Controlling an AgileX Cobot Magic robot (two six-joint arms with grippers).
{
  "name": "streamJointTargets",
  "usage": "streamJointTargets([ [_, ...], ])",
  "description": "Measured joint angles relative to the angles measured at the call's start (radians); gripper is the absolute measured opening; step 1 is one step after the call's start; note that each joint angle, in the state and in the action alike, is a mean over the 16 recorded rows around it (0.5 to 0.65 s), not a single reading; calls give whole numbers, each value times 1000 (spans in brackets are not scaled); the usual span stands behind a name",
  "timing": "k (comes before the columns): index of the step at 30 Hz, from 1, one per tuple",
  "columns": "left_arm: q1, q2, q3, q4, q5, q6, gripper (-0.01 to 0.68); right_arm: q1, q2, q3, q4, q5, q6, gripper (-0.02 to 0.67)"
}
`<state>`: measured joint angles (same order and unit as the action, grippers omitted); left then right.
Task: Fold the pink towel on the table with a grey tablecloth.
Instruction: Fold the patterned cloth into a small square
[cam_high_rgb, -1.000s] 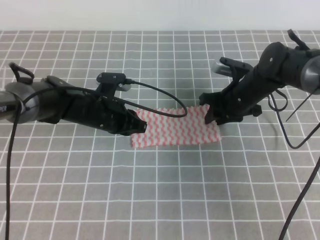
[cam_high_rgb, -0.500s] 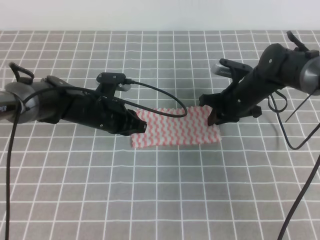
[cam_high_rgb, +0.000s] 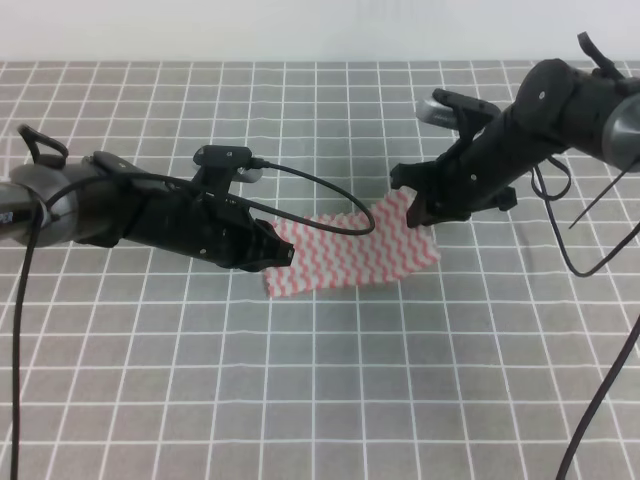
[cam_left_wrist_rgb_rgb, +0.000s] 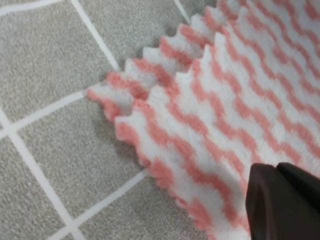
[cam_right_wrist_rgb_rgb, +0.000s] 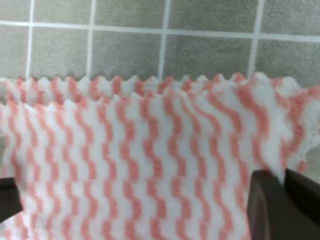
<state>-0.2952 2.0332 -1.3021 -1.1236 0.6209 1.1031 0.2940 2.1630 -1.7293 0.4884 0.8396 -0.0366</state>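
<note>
- The pink towel (cam_high_rgb: 350, 250) lies near the middle of the frame on the grey gridded surface (cam_high_rgb: 320, 400). It already shows two layers, with one zigzag edge sitting just inside the other in both wrist views.
- The right hand (cam_high_rgb: 415, 205), right of centre, is clenched on the towel's right end, which rises off the surface. In the right wrist view its dark fingertips (cam_right_wrist_rgb_rgb: 280, 200) pinch the cloth at the lower right of the frame.
- The left hand (cam_high_rgb: 275, 250), left of centre, sits on the towel's left end. One dark fingertip (cam_left_wrist_rgb_rgb: 280, 200) rests on the cloth, but I cannot tell whether it grips.
- To fold well, the right hand should probably carry its end leftward in a low arc, keeping the cloth taut.
- The left end should stay pinned so that it does not drag.
- Release only once the pinked edges line up.
</note>
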Motion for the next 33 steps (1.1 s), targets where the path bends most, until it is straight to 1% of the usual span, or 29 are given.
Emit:
streamJointTargets([
  [9, 0, 0, 0, 0, 2, 2, -2, 12, 1, -6, 96, -4, -44, -12],
  [19, 0, 1, 0, 1, 6, 3, -3, 54, -1, -6, 208, -54, -103, -12],
  [33, 0, -4, -13, 0, 26, 5, -2, 98, 8, -6, 251, -112, -128, -12],
])
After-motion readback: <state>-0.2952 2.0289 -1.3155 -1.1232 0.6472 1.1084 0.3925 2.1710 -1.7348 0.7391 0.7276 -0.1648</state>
